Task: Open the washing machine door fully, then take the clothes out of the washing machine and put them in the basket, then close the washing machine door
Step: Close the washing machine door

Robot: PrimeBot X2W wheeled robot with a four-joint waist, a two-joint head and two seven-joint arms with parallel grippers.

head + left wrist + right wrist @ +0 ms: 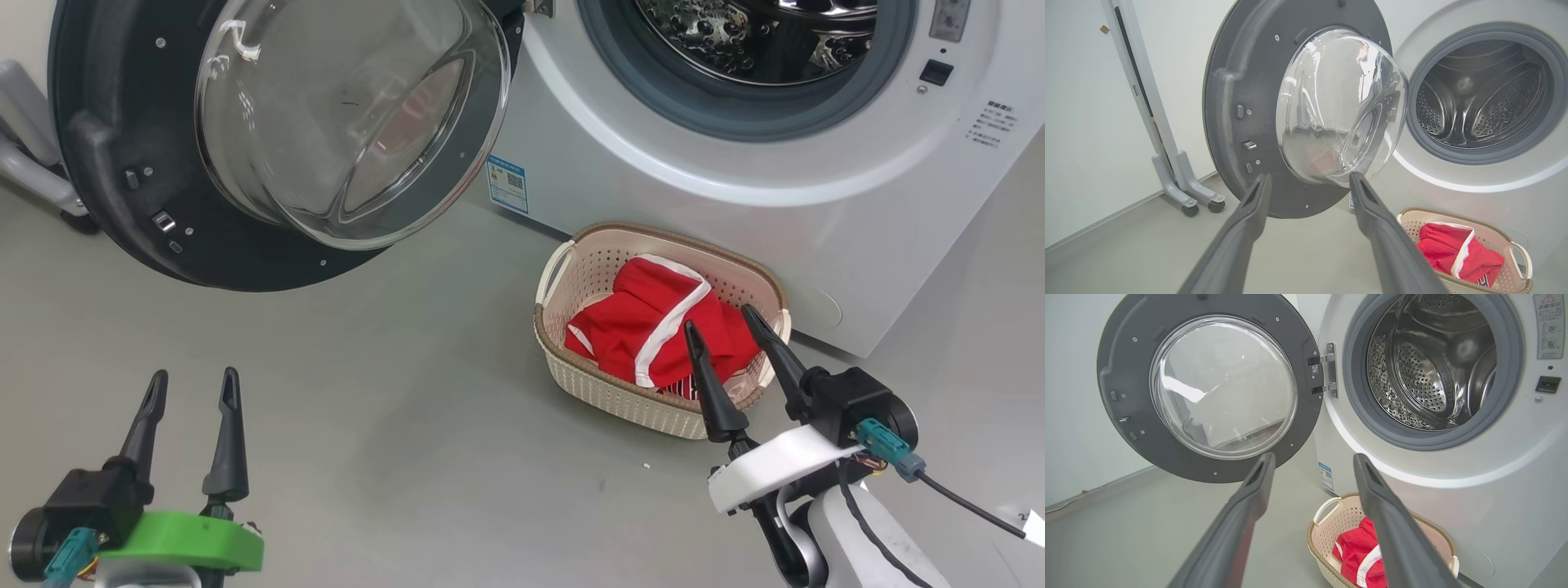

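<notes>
Washing machine door [277, 139] is hanging swung wide, straight ahead of your left end effector [194, 377], with its inner face and bulging glass turned toward you. Its hinge [1327, 369] is sitting on the edge next to the washing machine [735, 188]. So the free edge, the one you would be pushing, is lying ahead and to the left of that end effector. Your left arm is looking like the nearer one for the closing swing. Your right end effector [720, 320] is hovering by the near side of the basket [620, 229], well apart from the door.

Both end effectors are standing with fingers spread wide, holding nothing and, as far as these views are showing, touching nothing. The clothes [637, 318] are lying in the basket, just beyond the right fingertips. The drum [735, 41], up and ahead of the right end effector, is showing bare steel as far as you can see into it.

Judging from that, you are facing the closing step. The push should be landing near the door's free left rim and sweeping it rightward toward the opening.
</notes>
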